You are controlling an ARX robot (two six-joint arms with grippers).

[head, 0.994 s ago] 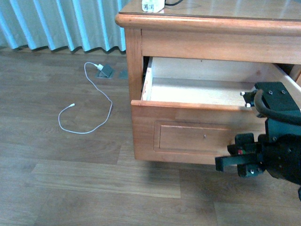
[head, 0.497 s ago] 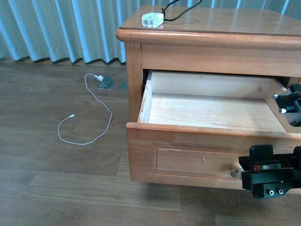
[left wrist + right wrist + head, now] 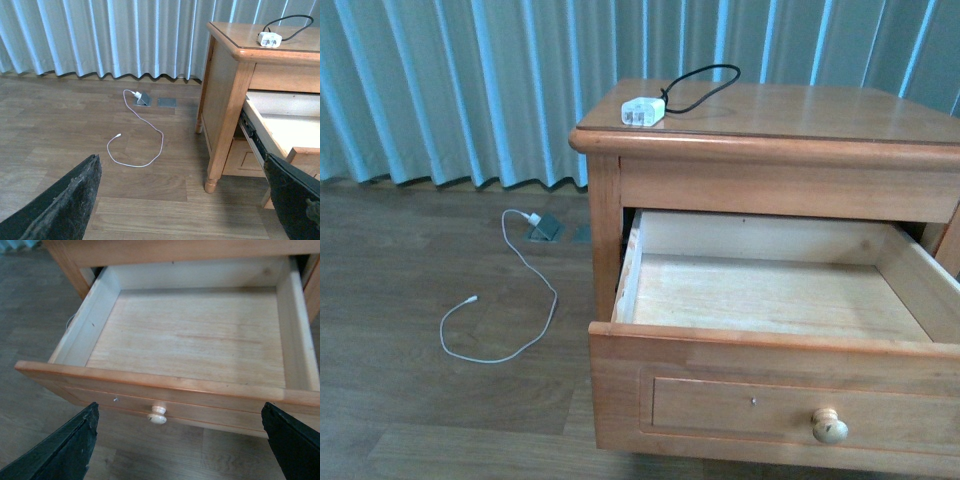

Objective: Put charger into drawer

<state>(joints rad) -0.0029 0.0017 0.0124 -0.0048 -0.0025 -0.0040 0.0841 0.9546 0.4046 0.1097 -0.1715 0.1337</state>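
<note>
The left gripper (image 3: pixel 181 200) and the right gripper (image 3: pixel 182 440) both stand wide, holding nothing; the drawer (image 3: pixel 175 383) lies open just beneath the right gripper; the charger (image 3: pixel 269 39) rests on the nightstand (image 3: pixel 820 112), well ahead of the left gripper.

One charger (image 3: pixel 644 111), one open drawer (image 3: pixel 770 345), one knob (image 3: pixel 829 427), one white cable (image 3: pixel 556 296), one nightstand (image 3: pixel 820 110)

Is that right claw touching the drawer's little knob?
Apart. In the right wrist view the knob sits well clear of both fingers of the open right gripper.
</note>
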